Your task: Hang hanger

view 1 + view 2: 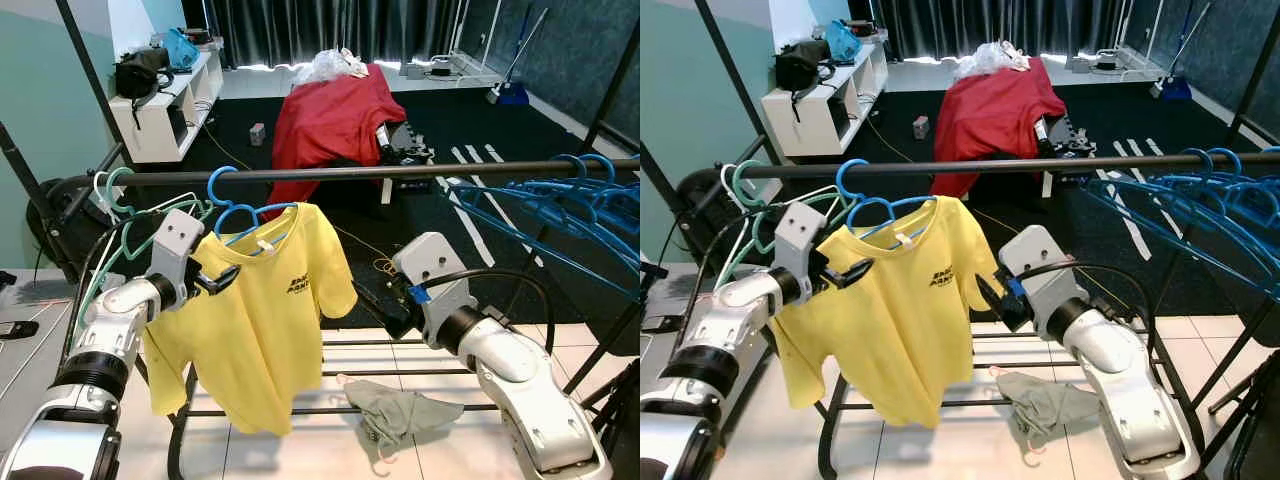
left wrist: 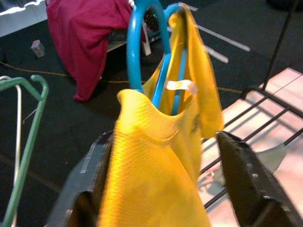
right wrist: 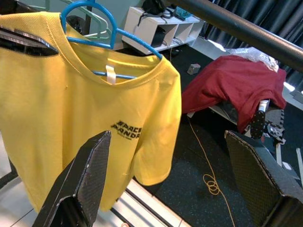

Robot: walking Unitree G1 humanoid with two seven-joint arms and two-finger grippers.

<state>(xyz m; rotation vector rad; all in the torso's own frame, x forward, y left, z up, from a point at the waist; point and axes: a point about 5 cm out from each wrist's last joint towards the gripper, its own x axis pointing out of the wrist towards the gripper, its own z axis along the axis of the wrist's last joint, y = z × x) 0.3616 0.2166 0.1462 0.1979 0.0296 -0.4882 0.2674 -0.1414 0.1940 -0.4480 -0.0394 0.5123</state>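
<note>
A yellow T-shirt (image 1: 262, 320) hangs on a blue hanger (image 1: 240, 215) whose hook is over the black rail (image 1: 400, 172), left of the rail's middle. My left gripper (image 1: 215, 279) is at the shirt's left shoulder, open, with the yellow fabric (image 2: 156, 161) between its spread fingers (image 2: 246, 179). My right gripper (image 1: 992, 298) is open and empty, a little to the right of the shirt's sleeve and below the rail. The right wrist view looks at the shirt's front (image 3: 85, 118) from close by.
Green and white hangers (image 1: 112, 200) hang at the rail's left end; several blue hangers (image 1: 570, 205) crowd its right end. A grey cloth (image 1: 400, 410) lies on the low rack bars. Behind stand a red-draped object (image 1: 335, 120) and a white shelf (image 1: 170, 105).
</note>
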